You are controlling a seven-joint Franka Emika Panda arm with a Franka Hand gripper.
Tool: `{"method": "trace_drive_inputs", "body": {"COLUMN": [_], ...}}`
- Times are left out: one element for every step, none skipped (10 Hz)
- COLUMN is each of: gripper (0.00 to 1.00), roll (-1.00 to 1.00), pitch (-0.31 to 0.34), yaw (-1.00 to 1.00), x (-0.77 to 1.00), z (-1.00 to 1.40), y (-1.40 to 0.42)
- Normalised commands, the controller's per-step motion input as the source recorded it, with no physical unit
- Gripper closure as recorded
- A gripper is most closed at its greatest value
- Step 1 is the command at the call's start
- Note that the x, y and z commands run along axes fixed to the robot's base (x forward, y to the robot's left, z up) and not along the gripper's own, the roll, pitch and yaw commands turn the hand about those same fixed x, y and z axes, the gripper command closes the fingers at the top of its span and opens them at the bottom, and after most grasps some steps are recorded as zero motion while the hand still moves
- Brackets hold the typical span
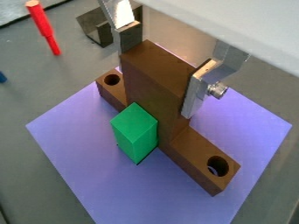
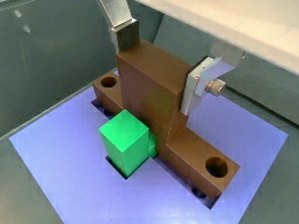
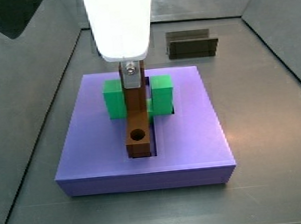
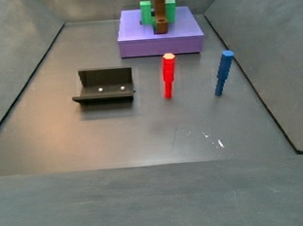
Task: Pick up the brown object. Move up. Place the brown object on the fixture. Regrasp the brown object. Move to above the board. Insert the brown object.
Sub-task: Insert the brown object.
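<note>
1. Jaws closed down on the upright stem of the brown object (image 1: 158, 83): in this wrist view the gripper (image 1: 163, 66) has one silver finger (image 1: 122, 31) on the far face of the stem & one w/ a bolt on the near-side face, both pressed against it. Brown object is T-shaped here, its cross bar held above the board (image 1: 82, 166) w/ a round hole at each end. Green block (image 1: 135, 133) sits touching the bar. Fixture (image 1: 96, 26) & a red peg (image 1: 44, 28) lie beyond the board, on the grey floor.

2. Wrist view again: gripper (image 2: 163, 66) pinches the same stem; brown object (image 2: 158, 87) has its bar above the board (image 2: 52, 166) groove, green block (image 2: 126, 140) just beside it, touching.

3. Side view: gripper (image 3: 131, 74) hangs under a white arm housing; can't tell finger gap from here. Brown object (image 3: 138, 120) runs 12-to-6 down the board (image 3: 145, 169) centre, hole at the 6 o'clock end. Green block (image 3: 116, 97) straddles it at the 12 o'clock end. Fixture (image 3: 192, 44) at approx 1 o'clock from the board, well apart.

4. Side view: board (image 4: 136, 38) at 12 o'clock, far end of floor, w/ brown object (image 4: 163, 24) above it & green block (image 4: 150, 12) on it; gripper too small to judge. Fixture (image 4: 104, 86) at approx 9 o'clock of centre. Red peg (image 4: 168, 75) & blue peg (image 4: 225, 72) stand upright between, near the board's 6 o'clock side.
</note>
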Motion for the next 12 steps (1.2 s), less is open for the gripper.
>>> {"method": "trace_drive_inputs", "body": {"gripper": [1.0,1.0,1.0,1.0,1.0,1.0,1.0,1.0,1.0,1.0,1.0,1.0], "roll": [0.0,-0.02,-0.01,0.0,0.0,0.0,0.01,0.03,0.06,0.07,0.02,0.0], "pitch": [0.0,0.0,0.0,0.0,0.0,0.0,-0.003,-0.037,-0.106,-0.199,-0.249,-0.126], "yaw": [-0.29,-0.05,0.12,0.28,0.32,0.24,0.09,0.0,0.0,-0.03,-0.01,0.0], "x": [0.02,0.0,0.14,0.26,0.24,0.02,0.0,-0.07,-0.17,-0.16,-0.2,0.0], "z": [-0.07,-0.14,-0.16,-0.12,-0.07,-0.11,-0.11,-0.15,-0.36,-0.65,-0.77,-0.57], "y": [0.0,0.0,0.0,0.0,0.0,0.0,0.0,0.0,0.01,0.0,0.0,0.0]}}
